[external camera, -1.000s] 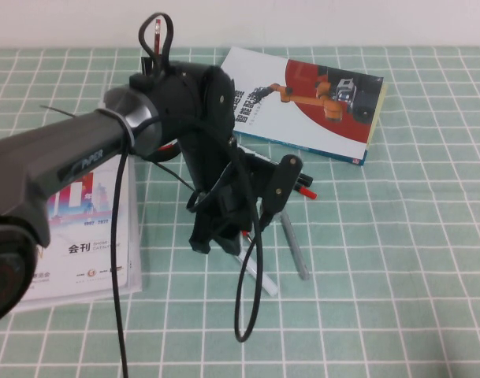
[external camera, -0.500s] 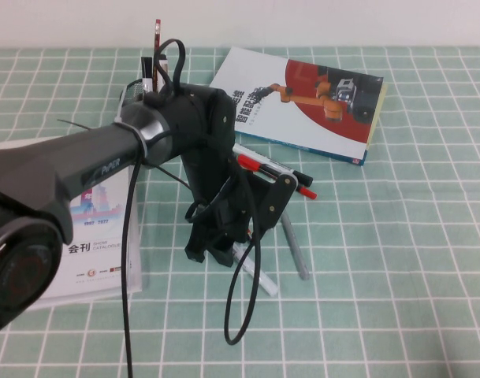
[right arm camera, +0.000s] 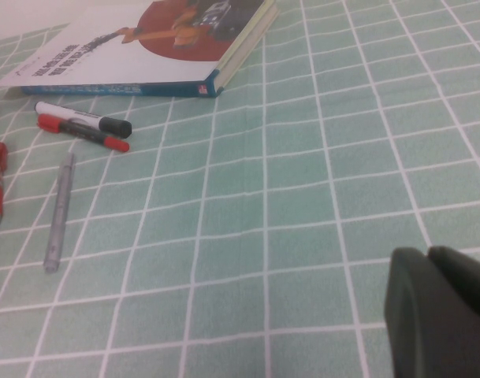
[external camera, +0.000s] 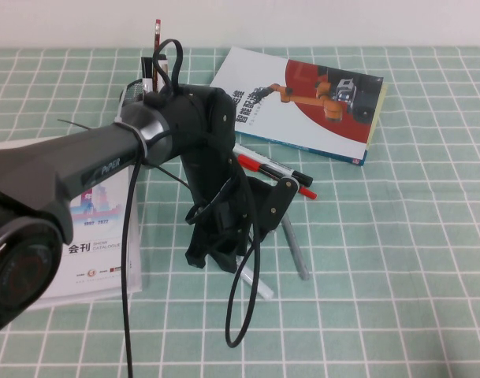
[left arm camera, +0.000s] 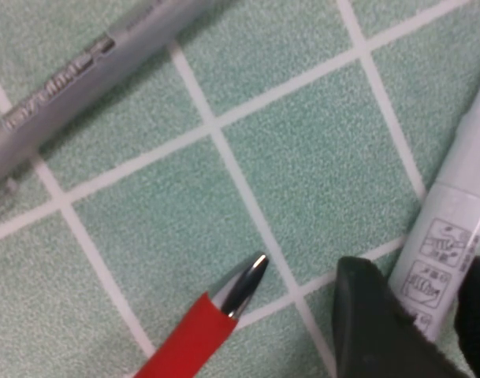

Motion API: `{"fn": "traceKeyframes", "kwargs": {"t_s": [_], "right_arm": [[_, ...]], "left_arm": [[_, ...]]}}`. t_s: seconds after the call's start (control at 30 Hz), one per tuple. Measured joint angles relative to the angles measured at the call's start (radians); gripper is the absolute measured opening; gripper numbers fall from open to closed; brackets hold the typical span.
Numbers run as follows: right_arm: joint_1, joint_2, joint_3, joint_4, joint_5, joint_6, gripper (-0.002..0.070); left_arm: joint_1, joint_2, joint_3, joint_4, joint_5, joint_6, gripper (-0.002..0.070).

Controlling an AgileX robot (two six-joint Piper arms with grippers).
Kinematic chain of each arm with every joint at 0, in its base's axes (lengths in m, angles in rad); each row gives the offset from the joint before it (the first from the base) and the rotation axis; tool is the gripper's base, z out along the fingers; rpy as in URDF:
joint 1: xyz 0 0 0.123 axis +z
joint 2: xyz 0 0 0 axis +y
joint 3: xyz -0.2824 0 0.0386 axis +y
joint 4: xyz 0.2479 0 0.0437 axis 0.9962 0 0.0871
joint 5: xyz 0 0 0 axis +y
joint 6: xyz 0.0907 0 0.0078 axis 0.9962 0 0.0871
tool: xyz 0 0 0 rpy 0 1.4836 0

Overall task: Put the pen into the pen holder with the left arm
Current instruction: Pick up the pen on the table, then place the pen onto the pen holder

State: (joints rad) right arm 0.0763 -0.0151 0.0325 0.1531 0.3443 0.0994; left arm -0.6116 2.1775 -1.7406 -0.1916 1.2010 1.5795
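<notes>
The white pen [left arm camera: 448,228] lies on the green checked cloth. In the high view only its end [external camera: 255,283] shows from under the left arm. My left gripper [left arm camera: 425,315] is low on the cloth, its two black fingers [left arm camera: 373,323] on either side of the pen's printed barrel; in the high view the gripper [external camera: 224,246] covers the pen. The black mesh pen holder [external camera: 132,93] stands at the back left, mostly hidden behind the arm, with a pencil sticking up from it. My right gripper [right arm camera: 429,264] is shut and empty, over bare cloth at the right.
A translucent grey pen [external camera: 295,248] lies just right of the left gripper. A red pen [left arm camera: 200,331] lies close by. Two markers [external camera: 271,168] lie behind, then a book [external camera: 303,102]. A catalogue [external camera: 98,228] lies at the left.
The left arm came down over the white pen, then sank a little lower onto it. The other pens on the cloth have not moved.
</notes>
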Motion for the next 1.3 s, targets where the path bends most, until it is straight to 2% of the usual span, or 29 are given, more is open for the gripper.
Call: {"fn": "traceKeyframes", "kwargs": {"t_s": [0.2, 0.53, 0.8, 0.97, 1.17, 1.3], "right_arm": [[0.0, 0.0, 0.0, 0.0, 0.0, 0.0, -0.002], [0.0, 0.0, 0.0, 0.0, 0.0, 0.0, -0.002], [0.0, 0.0, 0.0, 0.0, 0.0, 0.0, -0.002], [0.0, 0.0, 0.0, 0.0, 0.0, 0.0, -0.002], [0.0, 0.0, 0.0, 0.0, 0.0, 0.0, -0.002], [0.0, 0.0, 0.0, 0.0, 0.0, 0.0, -0.002]], "left_arm": [[0.0, 0.0, 0.0, 0.013, 0.0, 0.0, 0.0119], [-0.012, 0.0, 0.0, 0.031, 0.002, -0.022, 0.0106], [-0.022, -0.012, 0.0, 0.034, 0.002, -0.224, 0.0106], [-0.022, -0.1, 0.002, 0.032, -0.032, -0.387, 0.0105], [-0.022, -0.255, 0.011, -0.079, -0.162, -0.56, 0.0105], [-0.022, -0.399, 0.134, -0.205, -0.421, -0.627, 0.0105]]}}
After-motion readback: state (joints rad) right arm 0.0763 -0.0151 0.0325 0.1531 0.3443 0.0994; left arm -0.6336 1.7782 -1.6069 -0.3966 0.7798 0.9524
